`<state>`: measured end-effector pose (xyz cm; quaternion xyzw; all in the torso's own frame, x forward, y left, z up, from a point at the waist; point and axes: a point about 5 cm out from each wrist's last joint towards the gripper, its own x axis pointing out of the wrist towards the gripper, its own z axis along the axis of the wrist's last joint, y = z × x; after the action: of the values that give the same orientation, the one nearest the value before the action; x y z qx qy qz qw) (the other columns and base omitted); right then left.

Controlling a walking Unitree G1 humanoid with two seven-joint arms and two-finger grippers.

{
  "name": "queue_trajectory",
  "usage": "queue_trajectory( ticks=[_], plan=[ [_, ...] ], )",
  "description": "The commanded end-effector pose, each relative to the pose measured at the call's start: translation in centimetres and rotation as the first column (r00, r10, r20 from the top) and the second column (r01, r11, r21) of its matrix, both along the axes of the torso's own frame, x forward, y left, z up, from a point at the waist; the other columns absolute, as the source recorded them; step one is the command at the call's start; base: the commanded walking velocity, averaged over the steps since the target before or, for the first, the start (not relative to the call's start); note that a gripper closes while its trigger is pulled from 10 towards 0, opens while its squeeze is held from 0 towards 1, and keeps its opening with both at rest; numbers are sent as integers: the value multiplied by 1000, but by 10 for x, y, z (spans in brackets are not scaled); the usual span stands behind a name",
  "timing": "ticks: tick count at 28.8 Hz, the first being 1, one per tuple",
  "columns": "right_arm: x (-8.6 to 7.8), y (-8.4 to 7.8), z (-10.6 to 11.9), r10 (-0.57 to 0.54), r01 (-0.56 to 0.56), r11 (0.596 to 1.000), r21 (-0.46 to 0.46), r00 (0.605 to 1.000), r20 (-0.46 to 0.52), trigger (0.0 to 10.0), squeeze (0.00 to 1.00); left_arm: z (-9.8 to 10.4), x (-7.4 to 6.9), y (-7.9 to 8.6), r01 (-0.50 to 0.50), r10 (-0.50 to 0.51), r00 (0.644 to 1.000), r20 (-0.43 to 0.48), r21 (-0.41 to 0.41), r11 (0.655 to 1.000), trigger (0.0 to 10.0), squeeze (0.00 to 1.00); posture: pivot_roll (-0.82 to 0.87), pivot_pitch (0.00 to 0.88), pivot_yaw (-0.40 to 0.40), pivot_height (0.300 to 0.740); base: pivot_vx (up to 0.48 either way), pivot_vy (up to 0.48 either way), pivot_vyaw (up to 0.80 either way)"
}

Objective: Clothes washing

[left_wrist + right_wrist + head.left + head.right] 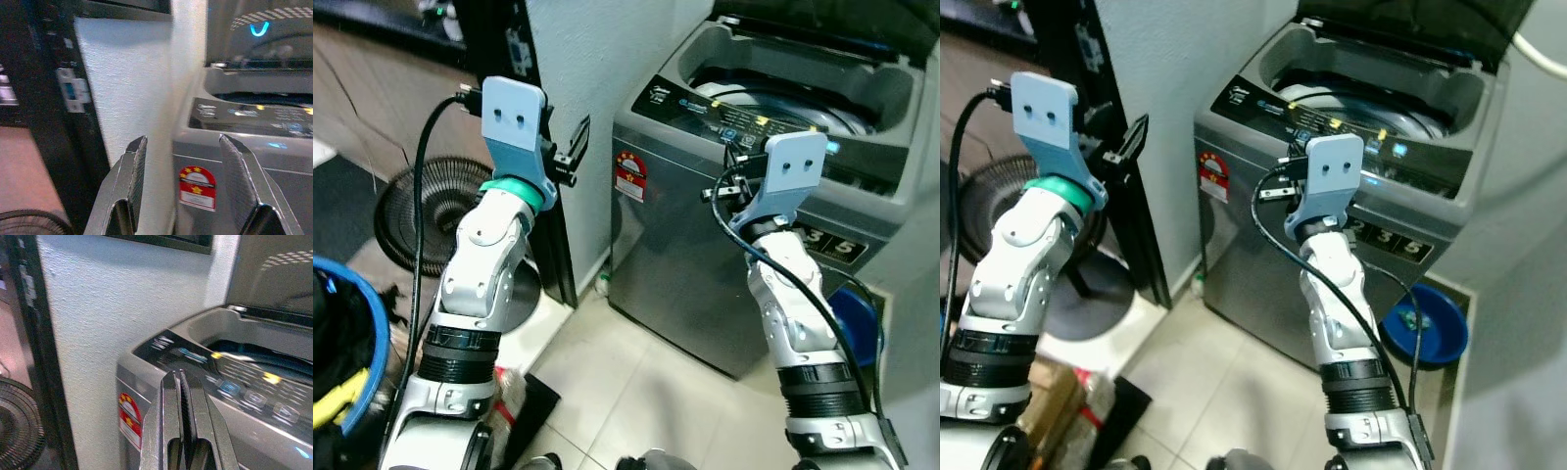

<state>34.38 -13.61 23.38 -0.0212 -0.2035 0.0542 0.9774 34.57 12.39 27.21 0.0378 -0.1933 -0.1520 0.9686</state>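
Top-loading washer (pixel 705 245) stood with its lid raised, drum (pixel 783 103) exposed, against a white wall (pixel 582 59). Right tool (pixel 181 396), fingers pressed together and holding nothing, was raised at the washer's control panel (pixel 244 387). Left tool (pixel 183 171), fingers spread and empty, was held up before the wall, left of the washer. A fan (pixel 426 211) stood on the floor at left; a blue basin (pixel 1430 328) lay beside the washer.

- The right gripper (pixel 181 421) has its fingers (pixel 168 416) pressed together, pointing at the washing machine (pixel 234 396) control panel (pixel 244 387).
- A red sticker (pixel 129 418) sits on the machine's front.
- A white wall (pixel 122 298) stands beside it.
- A fan (pixel 17 423) is low beyond the wall.
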Motion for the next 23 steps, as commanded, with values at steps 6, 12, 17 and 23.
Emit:
queue_trajectory(
  ticks=[6,12,17,23],
  plan=[
    [1,1,-5,7,-7,1000,-1,1000,-13,10000,0,-4,0,2,-18,18,1000,-6,23,1000,10000,0,-8,64,30,740,0,0,800],
    [1,1,-6,9,-9,1000,0,1000,-14,10000,0,-5,0,3,-23,24,1000,-10,29,999,10000,0,-7,64,30,740,0,0,800],
    [1,2,-6,10,-10,1000,4,1000,-15,10000,0,-7,1,5,-33,33,999,-14,33,999,10000,0,-5,73,33,740,0,0,800],
    [2,1,-6,10,-9,999,35,1000,-19,10000,0,-6,1,5,-36,36,999,-14,33,999,10000,0,-5,76,34,740,0,0,794]
  ],
)
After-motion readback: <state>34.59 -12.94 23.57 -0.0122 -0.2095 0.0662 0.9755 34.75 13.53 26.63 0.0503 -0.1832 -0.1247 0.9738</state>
